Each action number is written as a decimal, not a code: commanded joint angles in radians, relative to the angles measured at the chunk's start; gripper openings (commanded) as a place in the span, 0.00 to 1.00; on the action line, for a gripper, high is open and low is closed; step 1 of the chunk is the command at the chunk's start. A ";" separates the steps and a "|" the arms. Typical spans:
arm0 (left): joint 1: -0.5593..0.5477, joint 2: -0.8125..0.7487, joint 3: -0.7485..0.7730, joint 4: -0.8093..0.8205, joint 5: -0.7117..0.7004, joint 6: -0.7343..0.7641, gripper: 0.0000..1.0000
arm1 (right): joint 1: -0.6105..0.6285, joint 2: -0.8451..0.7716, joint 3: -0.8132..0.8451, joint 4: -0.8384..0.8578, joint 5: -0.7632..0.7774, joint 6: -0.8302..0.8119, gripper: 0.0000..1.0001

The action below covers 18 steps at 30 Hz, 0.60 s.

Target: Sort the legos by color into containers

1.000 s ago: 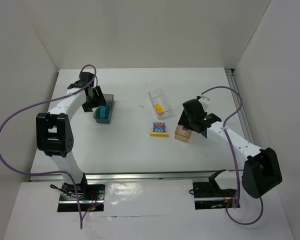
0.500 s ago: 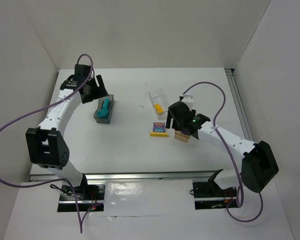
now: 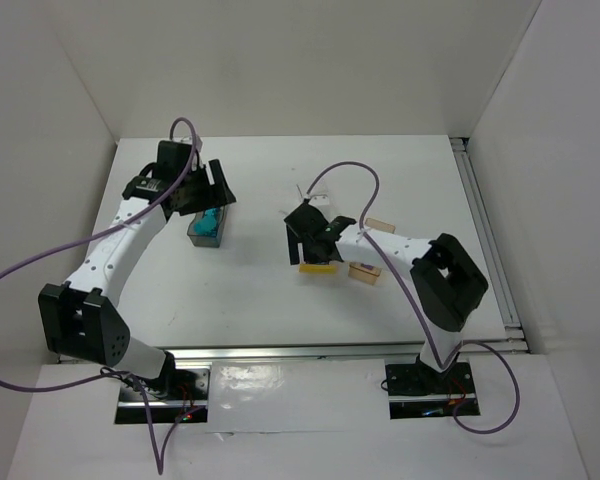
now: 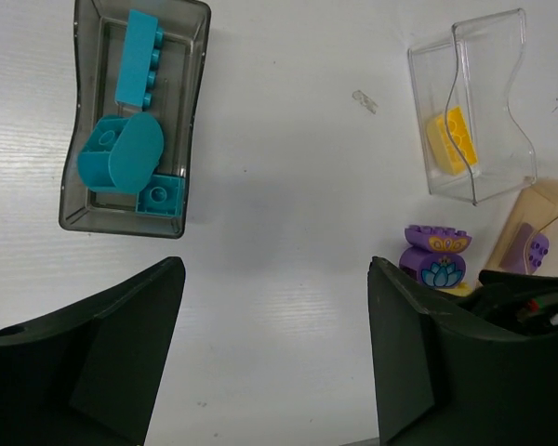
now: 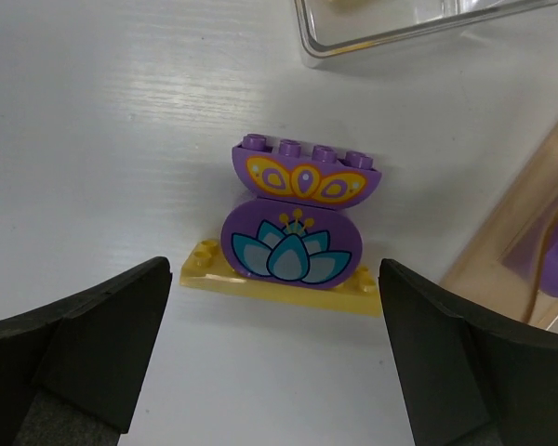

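Legos: two purple bricks (image 5: 293,237) on one yellow plate (image 5: 279,299); left gripper (image 4: 274,269), right gripper (image 5: 274,269) both agape.

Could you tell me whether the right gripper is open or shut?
Open: on the right gripper, the fingers stand wide apart either side of the purple lego, not touching it.

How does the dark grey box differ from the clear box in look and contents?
The dark grey box is tinted dark; the clear box is fully see-through. The grey box holds several teal bricks, the clear box one yellow brick. Both are small, open, rectangular and sit flat on the table.
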 commanded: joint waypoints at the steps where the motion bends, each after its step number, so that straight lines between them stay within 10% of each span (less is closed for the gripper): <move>1: -0.013 -0.015 -0.015 0.006 0.024 -0.011 0.84 | -0.006 0.035 0.069 -0.022 0.011 0.051 1.00; 12: -0.041 0.003 -0.064 0.016 0.024 -0.021 0.83 | -0.055 0.104 0.040 0.025 -0.010 0.093 0.96; 18: -0.050 0.003 -0.087 0.016 0.033 -0.021 0.83 | -0.055 0.115 0.031 0.043 -0.032 0.116 0.74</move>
